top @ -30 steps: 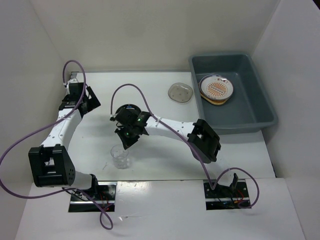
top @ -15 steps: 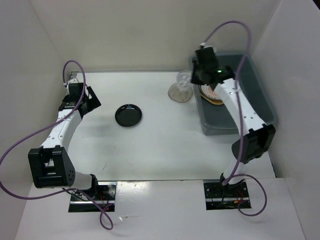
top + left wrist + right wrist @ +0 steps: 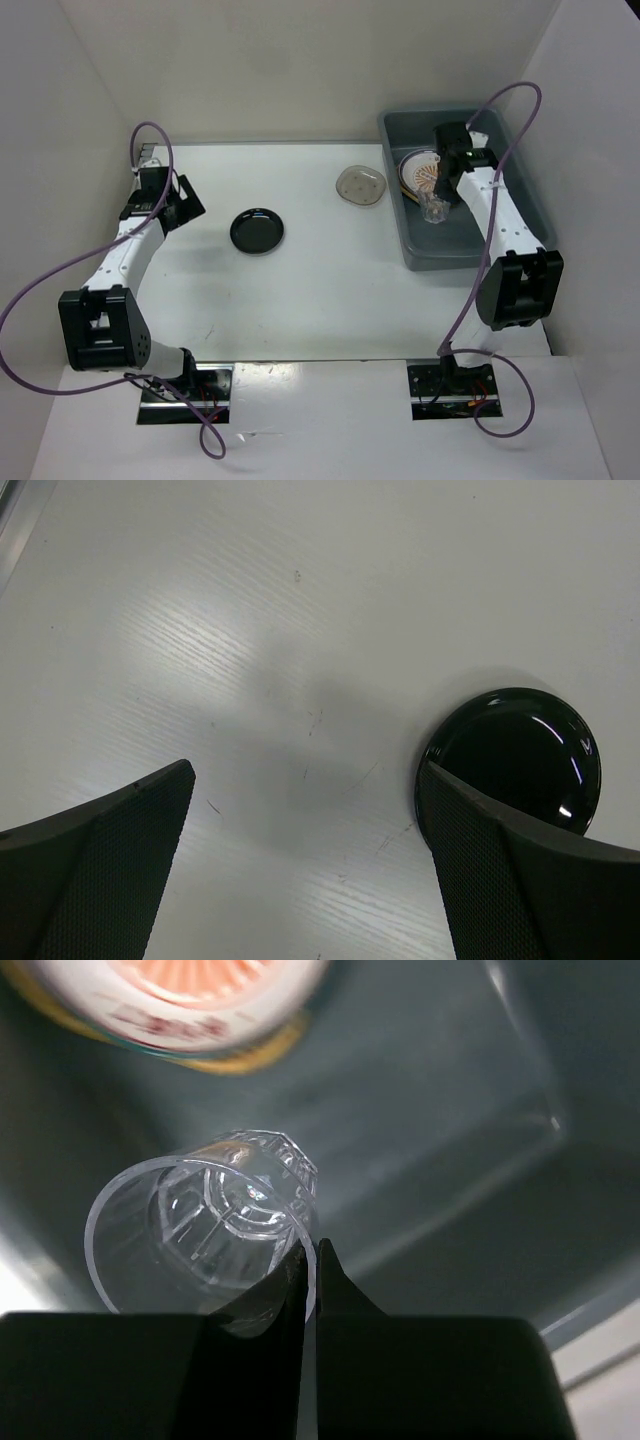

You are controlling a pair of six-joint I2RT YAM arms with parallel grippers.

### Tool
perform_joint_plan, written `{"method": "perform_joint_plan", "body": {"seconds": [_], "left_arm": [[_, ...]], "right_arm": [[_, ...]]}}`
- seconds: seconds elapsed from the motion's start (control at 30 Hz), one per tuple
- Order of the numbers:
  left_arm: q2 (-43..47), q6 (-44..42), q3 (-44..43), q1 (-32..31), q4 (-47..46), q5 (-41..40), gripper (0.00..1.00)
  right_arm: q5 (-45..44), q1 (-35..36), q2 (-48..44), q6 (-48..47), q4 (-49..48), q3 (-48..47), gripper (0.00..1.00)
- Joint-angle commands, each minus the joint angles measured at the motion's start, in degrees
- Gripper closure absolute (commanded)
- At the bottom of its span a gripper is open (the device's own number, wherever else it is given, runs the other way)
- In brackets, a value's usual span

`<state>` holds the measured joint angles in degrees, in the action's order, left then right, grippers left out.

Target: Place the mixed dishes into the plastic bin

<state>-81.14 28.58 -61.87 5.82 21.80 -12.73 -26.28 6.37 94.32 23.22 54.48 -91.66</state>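
Within the last second we carry the clear glass cup (image 3: 200, 1230) from the near left of the table over to the right. It now hangs inside the plastic bin (image 3: 480, 238), just on the near side of the white sunburst plate (image 3: 420, 170). Our right gripper (image 3: 310, 1260) has its fingers closed on the cup's rim; whether the cup touches the bin floor we cannot tell. We think only the release remains for it. The small black dish (image 3: 257, 231) and the smoky translucent dish (image 3: 361, 185) still wait on the table. Our left gripper (image 3: 308, 770) stays wide open beside the black dish.

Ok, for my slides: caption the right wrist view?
The right gripper holds the clear glass cup by its rim over the plastic bin, near the sunburst plate.
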Motion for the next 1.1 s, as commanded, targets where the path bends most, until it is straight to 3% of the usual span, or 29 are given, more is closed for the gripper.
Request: {"method": "perform_joint_plan", "body": {"seconds": [0.0,0.23,0.47,0.63,0.8,0.9,1.07], "left_arm": [[-0.95,-0.98,-0.36,0.24,-1.68,0.87,0.0],[-2.61,-0.98,-0.36,0.24,-1.68,1.39,0.0],[-3.14,-0.98,-0.36,0.24,-2.2,1.92,0.0],[-3.14,-0.98,-0.36,0.24,-2.2,1.92,0.0],[-3.67,-0.98,-0.36,0.24,-2.2,1.92,0.0],[-3.67,-0.98,-0.36,0.24,-2.2,1.92,0.0],[-3.67,-0.98,-0.36,0.24,-2.2,2.44,0.0]], "right_arm": [[-2.55,-3.2,-1.86,2.27,-1.04,2.88,0.98],[0.62,-5.49,-1.78,2.79,-4.55,10.61,0.98],[4.49,-5.49,1.04,2.79,-7.19,12.2,0.98],[3.09,-5.49,1.04,3.32,-7.72,11.68,0.83],[0.97,-5.49,1.04,3.32,-6.58,11.06,0.76],[-0.25,-5.49,1.04,3.94,-4.66,9.4,0.63],[0.87,-5.49,-5.36,4.21,-3.58,3.86,0.53]]}}
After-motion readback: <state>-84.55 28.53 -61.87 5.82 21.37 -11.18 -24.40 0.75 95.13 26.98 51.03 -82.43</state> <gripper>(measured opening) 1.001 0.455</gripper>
